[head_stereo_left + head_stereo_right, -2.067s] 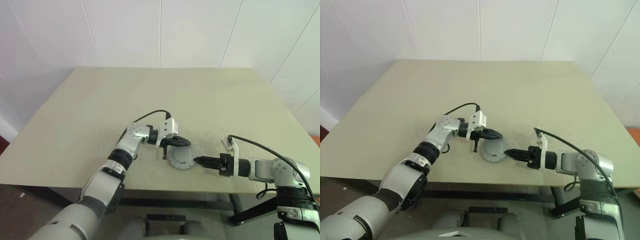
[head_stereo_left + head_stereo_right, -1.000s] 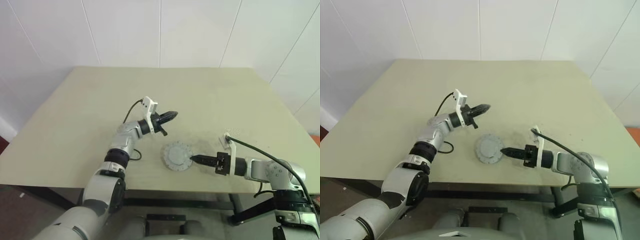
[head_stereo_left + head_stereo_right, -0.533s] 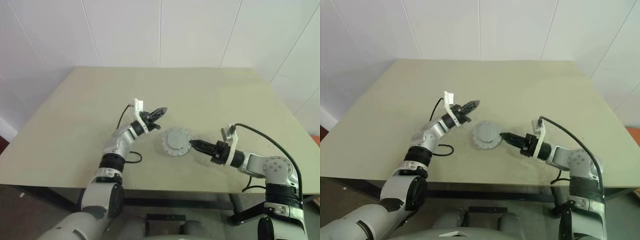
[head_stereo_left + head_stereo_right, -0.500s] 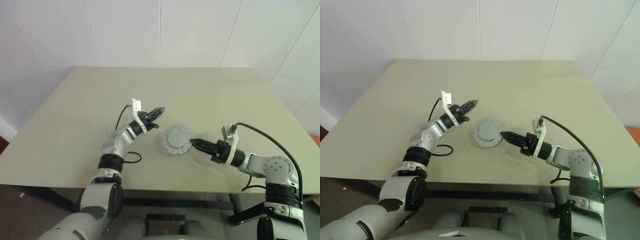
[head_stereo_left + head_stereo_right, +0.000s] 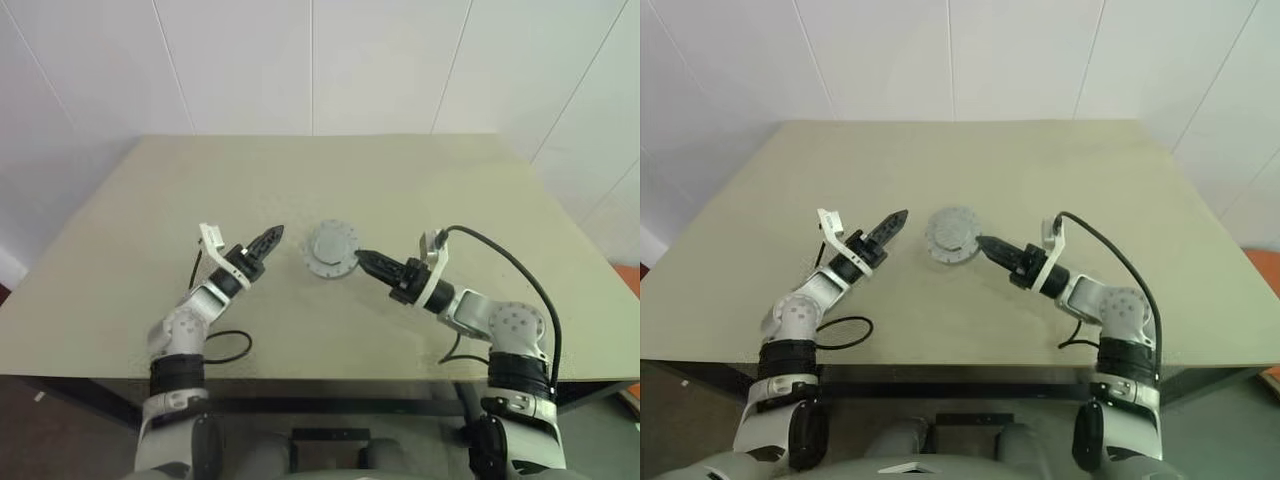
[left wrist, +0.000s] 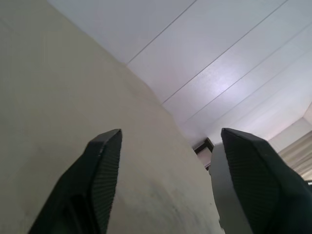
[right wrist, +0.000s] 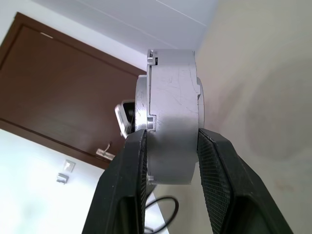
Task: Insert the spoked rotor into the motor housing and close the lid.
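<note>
My right gripper (image 5: 360,257) is shut on the rim of the motor housing (image 7: 173,97), a thick silver-grey round body, and holds it a little above the table (image 5: 450,180). The lid (image 5: 328,243), a flat light-grey disc with a small hub, lies closed on top of it. The spoked rotor is hidden. My left gripper (image 5: 270,235) hovers to the left of the disc, apart from it. Its fingers (image 6: 105,161) stand open with nothing between them.
A black cable (image 5: 225,345) loops on the table beside my left arm. A white panelled wall (image 5: 310,60) runs behind the table's far edge. A brown door (image 7: 58,87) shows beyond the housing in the right wrist view.
My left gripper has pulled away to the left of the disc and opened. My right gripper has carried the closed housing up and farther from the table's front edge. The camera view has shifted too.
</note>
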### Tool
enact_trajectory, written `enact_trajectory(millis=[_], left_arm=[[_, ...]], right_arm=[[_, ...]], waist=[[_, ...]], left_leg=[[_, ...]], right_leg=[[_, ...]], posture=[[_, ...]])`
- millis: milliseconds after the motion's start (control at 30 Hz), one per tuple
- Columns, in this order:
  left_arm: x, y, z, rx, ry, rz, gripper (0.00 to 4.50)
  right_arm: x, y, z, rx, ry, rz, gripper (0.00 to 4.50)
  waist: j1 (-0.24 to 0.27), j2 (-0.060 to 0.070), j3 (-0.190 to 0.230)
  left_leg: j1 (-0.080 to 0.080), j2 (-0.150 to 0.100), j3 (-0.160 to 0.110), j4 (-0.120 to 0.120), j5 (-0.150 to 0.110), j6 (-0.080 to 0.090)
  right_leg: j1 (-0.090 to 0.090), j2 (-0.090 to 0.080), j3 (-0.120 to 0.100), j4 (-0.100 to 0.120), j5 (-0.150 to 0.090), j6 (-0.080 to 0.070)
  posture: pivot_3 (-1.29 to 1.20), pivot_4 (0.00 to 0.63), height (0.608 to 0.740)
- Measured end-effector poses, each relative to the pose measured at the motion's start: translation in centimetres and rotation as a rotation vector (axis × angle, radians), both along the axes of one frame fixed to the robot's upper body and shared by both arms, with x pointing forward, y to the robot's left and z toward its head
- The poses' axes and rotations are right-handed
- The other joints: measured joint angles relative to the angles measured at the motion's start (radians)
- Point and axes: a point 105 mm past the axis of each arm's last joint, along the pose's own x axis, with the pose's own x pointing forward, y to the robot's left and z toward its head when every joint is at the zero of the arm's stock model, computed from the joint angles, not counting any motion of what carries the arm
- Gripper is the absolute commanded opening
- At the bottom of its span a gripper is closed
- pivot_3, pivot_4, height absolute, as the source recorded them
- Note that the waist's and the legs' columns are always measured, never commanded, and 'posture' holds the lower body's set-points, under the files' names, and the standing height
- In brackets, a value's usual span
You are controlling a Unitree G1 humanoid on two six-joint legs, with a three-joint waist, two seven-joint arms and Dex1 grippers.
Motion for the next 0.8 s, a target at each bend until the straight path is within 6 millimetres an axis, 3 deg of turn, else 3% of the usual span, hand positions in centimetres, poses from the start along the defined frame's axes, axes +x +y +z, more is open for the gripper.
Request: enact_trajectory(millis=[33,367,567,800], left_arm=[[-0.2,0.2,0.0,-0.01,0.013,0.003,4.46],[-0.5,1.0,-0.9,-0.272,0.299,0.012,4.46],[-1.8,-0.6,0.0,-0.373,0.362,-0.139,4.46],[-3.0,-1.7,0.7,-0.327,0.372,-0.246,4.46]], right_arm=[[0.0,0.0,0.2,0.004,-0.007,-0.001,1.18],[-0.3,0.6,0.5,-0.006,-0.027,0.018,1.18],[-0.6,1.0,0.1,-0.017,-0.021,0.032,1.18],[-0.7,1.1,0.0,-0.024,-0.023,0.038,1.18]], waist=[[0.0,0.0,0.0],[-0.002,0.0,0.0],[-0.002,0.0,0.0],[-0.002,0.0,0.0]], left_leg=[[0.0,0.0,0.0,0.0,0.0,0.0],[0.001,0.0,0.002,0.0,0.0,-0.001],[0.0,0.0,0.003,0.0,0.0,-0.001],[0.0,0.0,0.004,0.0,0.0,-0.001]], right_leg=[[0.0,0.0,0.0,0.0,0.0,0.0],[-0.004,0.003,0.006,0.005,0.0,0.0],[-0.005,0.003,0.008,0.005,0.0,-0.001],[-0.006,0.003,0.009,0.004,-0.002,-0.004]], posture=[[0.0,0.0,0.74],[0.0,0.0,0.74],[0.0,0.0,0.74],[0.0,0.0,0.74]])
